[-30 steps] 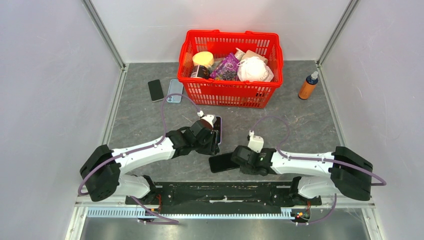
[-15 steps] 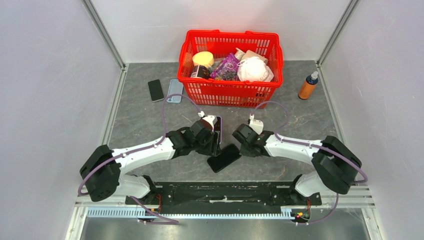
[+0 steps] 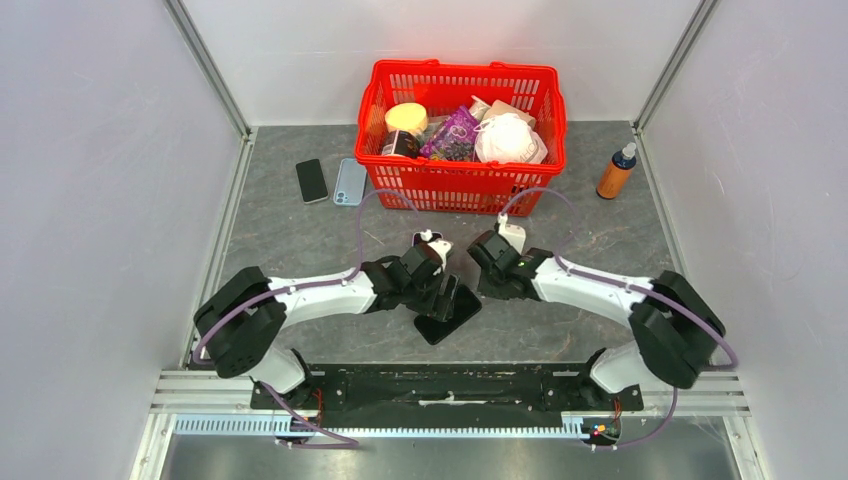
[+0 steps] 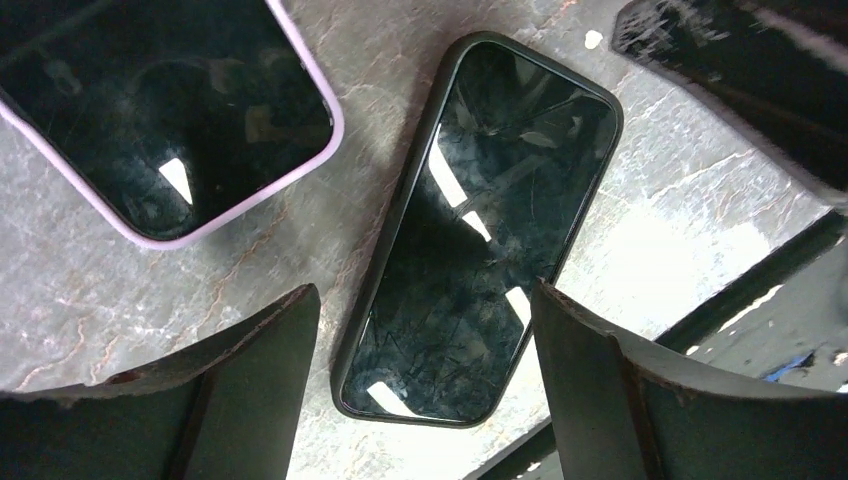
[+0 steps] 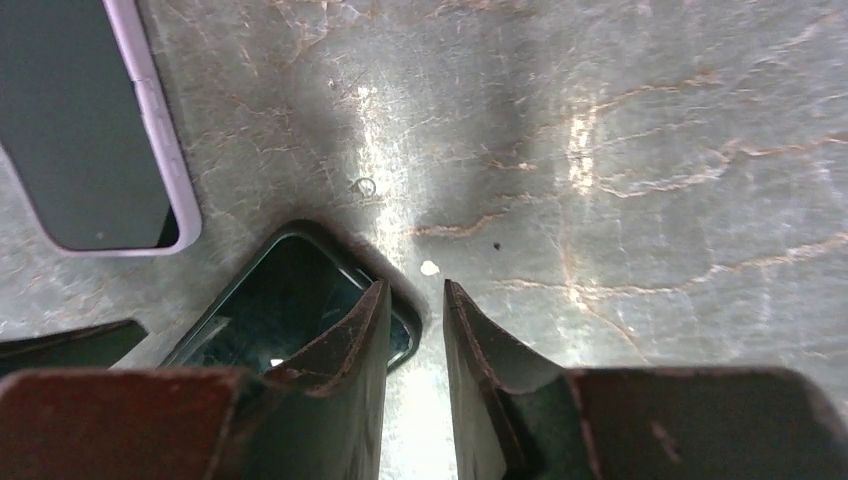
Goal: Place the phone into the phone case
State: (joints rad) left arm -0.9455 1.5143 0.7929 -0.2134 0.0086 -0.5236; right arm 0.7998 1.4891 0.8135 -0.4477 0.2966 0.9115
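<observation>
A black phone (image 4: 480, 230) with a dark case rim around it lies flat on the grey table (image 3: 300, 240), face up. My left gripper (image 4: 425, 385) hangs open over its near end, one finger on each side, not touching it. In the top view this phone (image 3: 450, 318) lies between the two arms, with the left gripper (image 3: 445, 290) above it. My right gripper (image 5: 415, 300) is at the phone's far corner (image 5: 280, 300); its fingers stand a narrow gap apart with bare table between them. A lilac-cased phone (image 4: 160, 110) lies beside the black one, apart from it.
A red basket (image 3: 455, 200) full of goods stands at the back centre. A black phone (image 3: 311, 180) and a light blue phone (image 3: 350, 181) lie left of it. An orange bottle (image 3: 617, 172) stands at the back right. Walls close in both sides.
The right gripper moved to the black phone's far corner. The left gripper opened wider and now hangs over the phone.
</observation>
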